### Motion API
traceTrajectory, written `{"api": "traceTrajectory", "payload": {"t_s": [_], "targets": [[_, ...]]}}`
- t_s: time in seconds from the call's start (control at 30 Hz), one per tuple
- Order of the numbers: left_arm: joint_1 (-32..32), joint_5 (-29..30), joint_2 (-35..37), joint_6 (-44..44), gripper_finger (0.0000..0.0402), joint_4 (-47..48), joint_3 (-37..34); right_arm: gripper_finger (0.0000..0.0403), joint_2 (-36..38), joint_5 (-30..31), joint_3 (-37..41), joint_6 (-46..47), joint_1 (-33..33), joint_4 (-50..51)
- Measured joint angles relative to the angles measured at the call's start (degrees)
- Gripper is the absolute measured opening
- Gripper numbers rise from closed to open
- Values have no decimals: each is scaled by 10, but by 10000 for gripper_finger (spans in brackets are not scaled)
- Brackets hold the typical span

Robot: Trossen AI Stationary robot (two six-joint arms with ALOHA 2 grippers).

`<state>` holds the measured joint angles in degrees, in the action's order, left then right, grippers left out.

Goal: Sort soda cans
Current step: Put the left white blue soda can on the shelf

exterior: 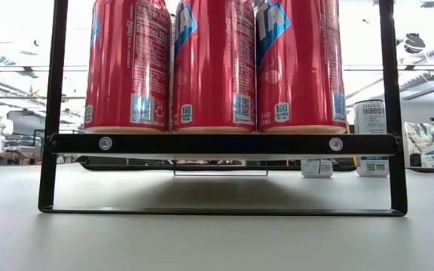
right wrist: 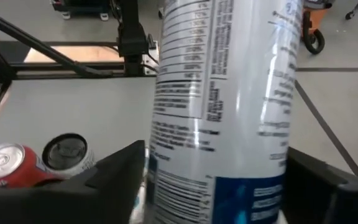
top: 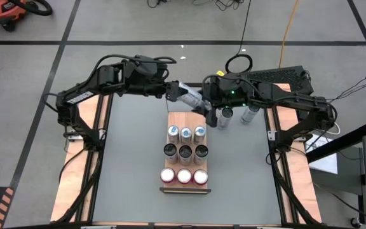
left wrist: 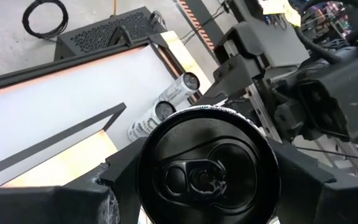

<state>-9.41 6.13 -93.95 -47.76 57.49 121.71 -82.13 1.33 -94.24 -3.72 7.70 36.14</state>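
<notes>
We see a robotics lab or workshop: a grey floor marked with black tape lines (top: 62,42), an orange shop vacuum (top: 5,11), loose cables (top: 239,62), and a framed table (top: 132,159) carrying two arms.

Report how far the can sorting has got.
Done: nine cans stand on the wooden board in three rows, blue, dark-topped silver, red. In hand: the left gripper holds a silver can lying sideways above the board's far edge, and the right gripper has its fingers around the same can. Left: two silver cans stand on the table to the right.
</notes>
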Motion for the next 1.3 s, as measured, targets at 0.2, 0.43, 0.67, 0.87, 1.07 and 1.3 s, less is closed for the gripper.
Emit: {"api": "traceTrajectory", "payload": {"t_s": [0.2, 0.43, 0.67, 0.87, 1.07, 1.3], "targets": [[0, -1, -2, -1, 260, 2, 0, 223, 0, 2, 0, 2, 0, 8], [0, 0, -2, 15, 303, -9, 0, 206, 1, -18, 0, 2, 1, 11], [-4, 2, 2, 22, 370, -59, 0, 208, 2, -104, 1, 52, 12, 16], [-16, 4, 34, 86, 384, -118, 0, 208, 16, -181, 1, 105, 47, -10], [-19, 41, 70, 168, 385, -143, 0, 208, 44, -227, 1, 126, 95, -62], [-15, 68, 91, 272, 385, -171, 0, 208, 56, -331, 1, 176, 151, -155]]}}
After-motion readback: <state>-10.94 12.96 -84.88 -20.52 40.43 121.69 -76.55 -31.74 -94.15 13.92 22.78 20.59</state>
